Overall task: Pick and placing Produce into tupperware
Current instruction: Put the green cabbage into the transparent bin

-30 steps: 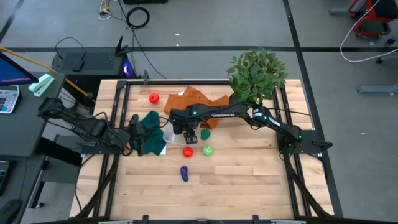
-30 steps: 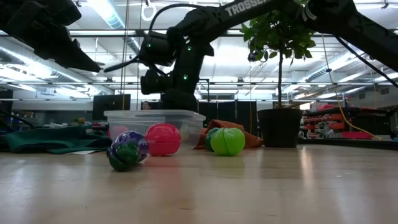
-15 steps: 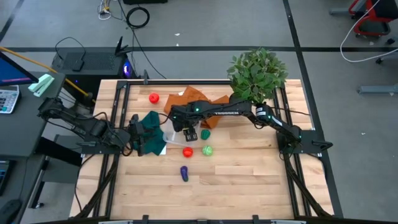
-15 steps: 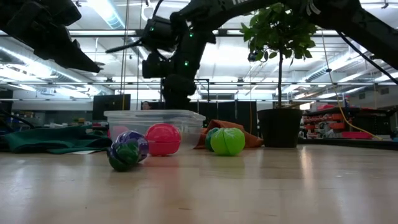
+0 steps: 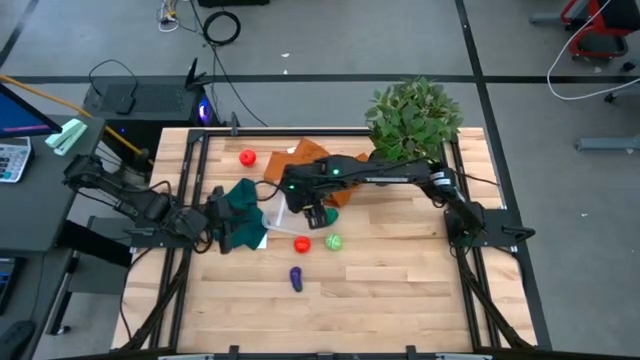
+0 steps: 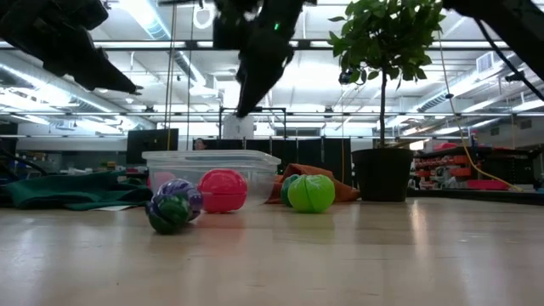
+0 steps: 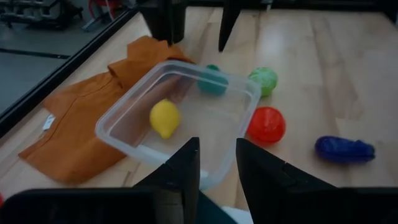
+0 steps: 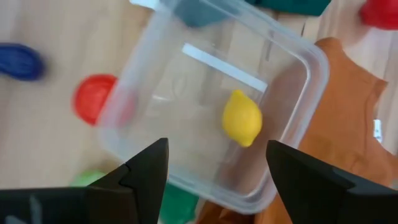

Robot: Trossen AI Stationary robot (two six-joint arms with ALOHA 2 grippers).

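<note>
With the right tool (image 8: 214, 171) spread empty above the clear plastic tupperware box (image 8: 211, 106), a careless descent could knock its rim and spill the yellow toy lemon (image 8: 242, 117).

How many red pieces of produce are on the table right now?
2. One red piece lies on the wood beside the tupperware, near the green piece. The other sits alone at the table's far side. None looks hidden.
</note>
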